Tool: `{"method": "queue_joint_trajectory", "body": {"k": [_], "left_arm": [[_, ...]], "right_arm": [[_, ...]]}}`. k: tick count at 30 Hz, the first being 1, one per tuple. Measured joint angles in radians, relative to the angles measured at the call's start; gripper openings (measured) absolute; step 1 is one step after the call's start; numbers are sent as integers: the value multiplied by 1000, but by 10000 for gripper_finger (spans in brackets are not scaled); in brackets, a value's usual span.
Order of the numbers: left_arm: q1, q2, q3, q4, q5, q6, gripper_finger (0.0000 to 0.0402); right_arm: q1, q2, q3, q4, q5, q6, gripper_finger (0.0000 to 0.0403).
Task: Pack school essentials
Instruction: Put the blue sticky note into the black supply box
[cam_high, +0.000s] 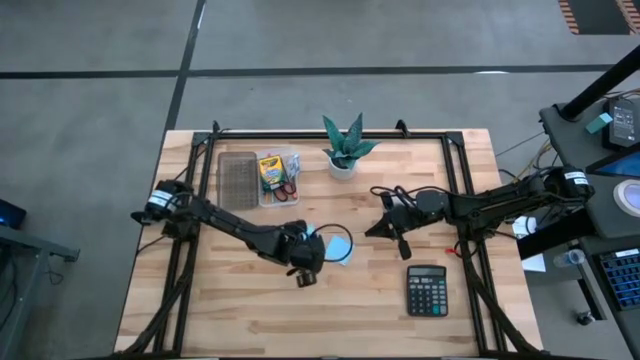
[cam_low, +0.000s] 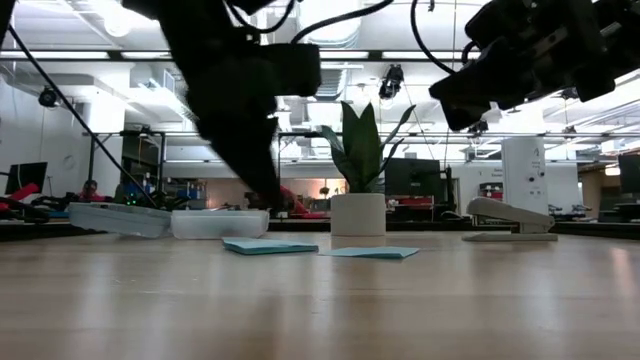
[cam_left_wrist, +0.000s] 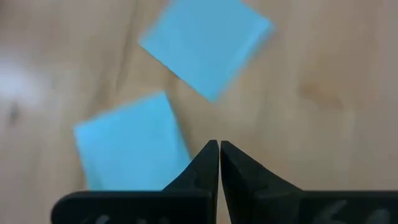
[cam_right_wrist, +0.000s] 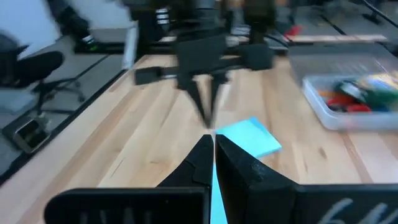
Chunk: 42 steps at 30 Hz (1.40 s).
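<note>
We judge the sticky-note pickup is in hand: the left gripper (cam_left_wrist: 219, 149), clenched empty, hovers above two light-blue sticky notes (cam_left_wrist: 205, 43) lying mid-desk (cam_high: 240, 320); contact seems absent. Next we must open the right one. The right gripper (cam_right_wrist: 213, 142), also clenched, moves nearby.

Two light-blue sticky-note pads (cam_low: 270, 246) (cam_low: 368, 253) lie flat on the wooden counter (cam_low: 320, 310); behind them stand a clear plastic tray (cam_low: 218, 222), a potted plant (cam_low: 358, 212) and a stapler (cam_low: 510, 220); dark arms hang above
</note>
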Motion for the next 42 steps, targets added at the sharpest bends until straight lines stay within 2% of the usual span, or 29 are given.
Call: {"method": "queue_joint_trajectory", "body": {"k": [3,5,9,16,22,31,36,42], "left_arm": [[-17,-4,-7,-61,10,7,0],[-19,-5,-16,-76,-22,8,0],[-14,-6,-61,-61,-57,10,0],[-1,-26,-169,101,-86,66,0],[-1,-61,-221,102,-87,92,0],[9,-147,-224,96,-91,167,0],[8,-152,-254,149,-90,166,0],[8,-150,-327,229,-75,138,0]], "right_arm": [[0,11,9,-33,62,78,9],[0,34,51,-125,81,101,9],[0,142,156,-248,123,164,9],[0,397,300,-252,166,294,9],[0,584,435,-261,167,335,9],[-19,713,604,-367,165,444,13],[-28,748,657,-466,167,463,48],[-27,764,675,-449,166,476,120]]}}
